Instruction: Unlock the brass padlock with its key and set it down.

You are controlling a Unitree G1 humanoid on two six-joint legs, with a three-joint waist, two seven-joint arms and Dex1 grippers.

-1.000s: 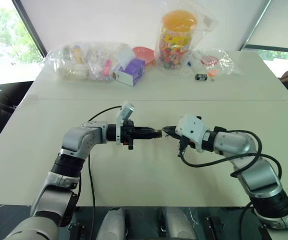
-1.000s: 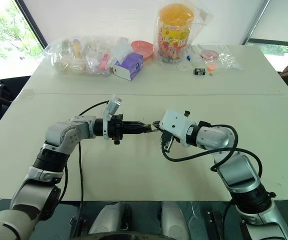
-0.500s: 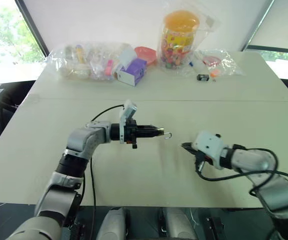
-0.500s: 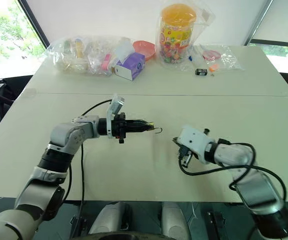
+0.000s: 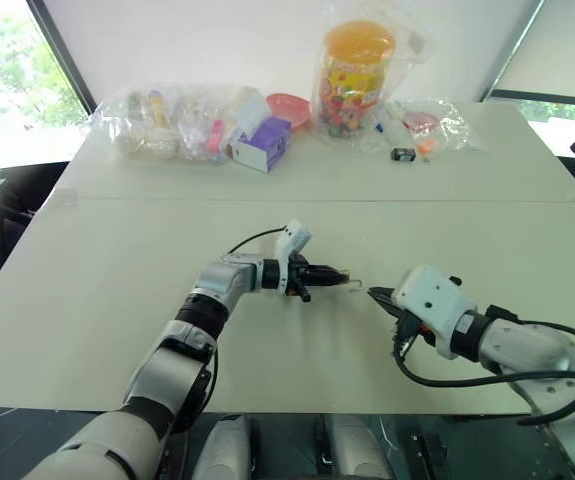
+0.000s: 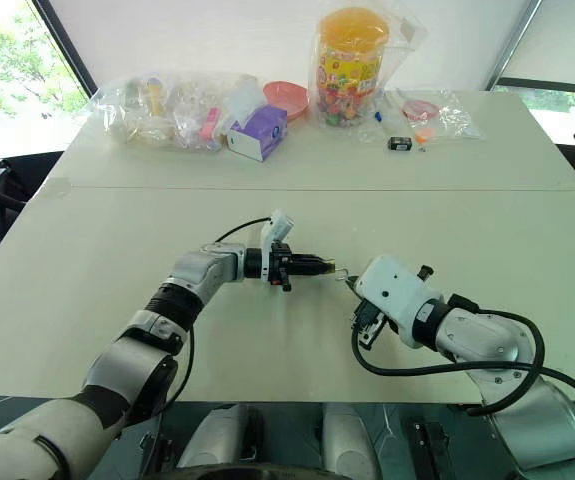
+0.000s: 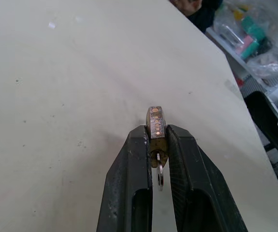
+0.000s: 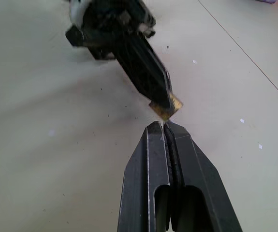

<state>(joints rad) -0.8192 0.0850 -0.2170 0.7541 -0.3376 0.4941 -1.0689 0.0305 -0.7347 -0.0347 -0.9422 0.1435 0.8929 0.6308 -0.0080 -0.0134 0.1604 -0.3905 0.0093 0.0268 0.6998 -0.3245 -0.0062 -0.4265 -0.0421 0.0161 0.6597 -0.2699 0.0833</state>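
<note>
Pale tabletop (image 5: pixel 87 290) filled the near ground, with window light at the far left. Brass padlock (image 7: pixel 155 123) sat pinched between the two black fingers of the left gripper (image 7: pixel 156 139), near the table's middle and just above the surface. Its body stuck out past the fingertips, long axis roughly in line with the fingers, pointing toward the robot's right; the thin silvery shackle (image 5: pixel 356 283) projected from the far end as an open hook. Left arm reached forward across the table, forearm angled right, gripper almost level.

Right gripper (image 8: pixel 165 126) faced it from the other side, fingers pressed together, tips just beside the padlock; whether they touched could not be told. Small silver key stuck out of the padlock between the left gripper's fingers.

Bagged clutter (image 5: pixel 182 122), a purple box (image 5: pixel 262 144) and a yellow-lidded jar (image 5: pixel 353 75) lined the far edge.
</note>
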